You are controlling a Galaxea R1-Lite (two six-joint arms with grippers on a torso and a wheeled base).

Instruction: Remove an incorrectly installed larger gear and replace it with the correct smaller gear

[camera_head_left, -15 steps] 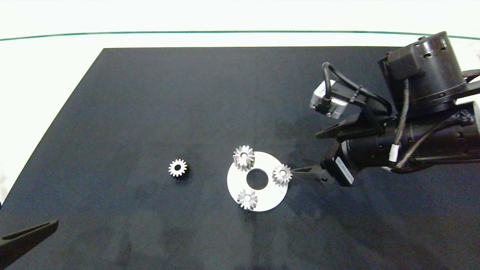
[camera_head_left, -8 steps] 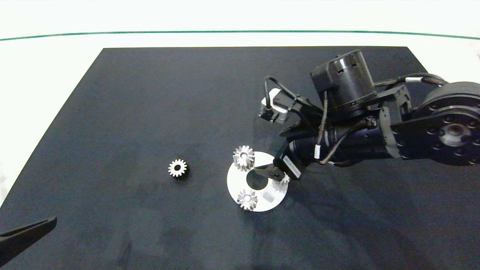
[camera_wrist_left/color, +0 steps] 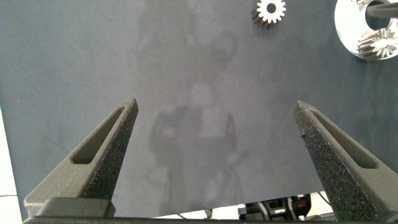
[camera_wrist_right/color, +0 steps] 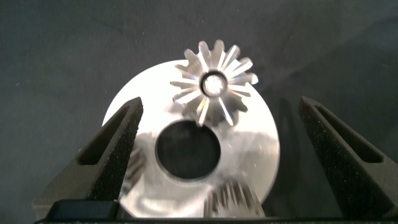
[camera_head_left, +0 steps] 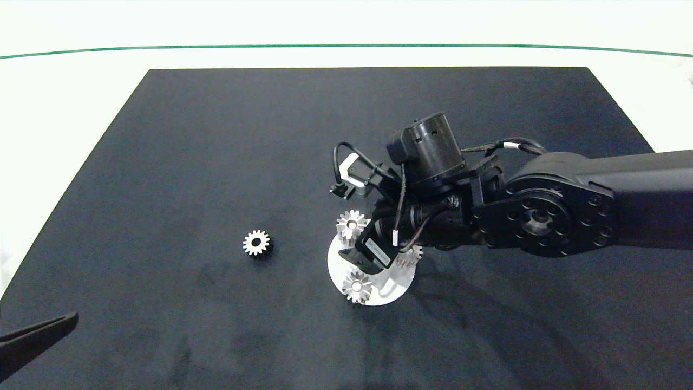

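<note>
The larger gear [camera_head_left: 357,287] has long pointed teeth and sits on the far edge of a white disc [camera_head_left: 399,284]. In the right wrist view the larger gear [camera_wrist_right/color: 214,81] lies ahead of the disc's centre hole. My right gripper [camera_wrist_right/color: 221,104] hangs open over the disc [camera_wrist_right/color: 261,149], fingers wide apart and holding nothing. From above, the right gripper [camera_head_left: 361,259] is mostly covered by its own wrist. The smaller gear [camera_head_left: 256,242] lies alone on the black mat, left of the disc. My left gripper [camera_wrist_left/color: 216,104] is open and empty at the mat's near-left corner.
Two more silver gears sit on the disc: one at its near edge [camera_head_left: 352,224], one at its right edge [camera_head_left: 412,254], half hidden by the right arm. The black mat [camera_head_left: 216,135] lies on a white table. The left wrist view shows the smaller gear [camera_wrist_left/color: 270,9] far ahead.
The right arm has swept left from beside the disc's right edge to above the disc, and its gripper has tipped downward. The left gripper has barely shifted. No gear has moved.
</note>
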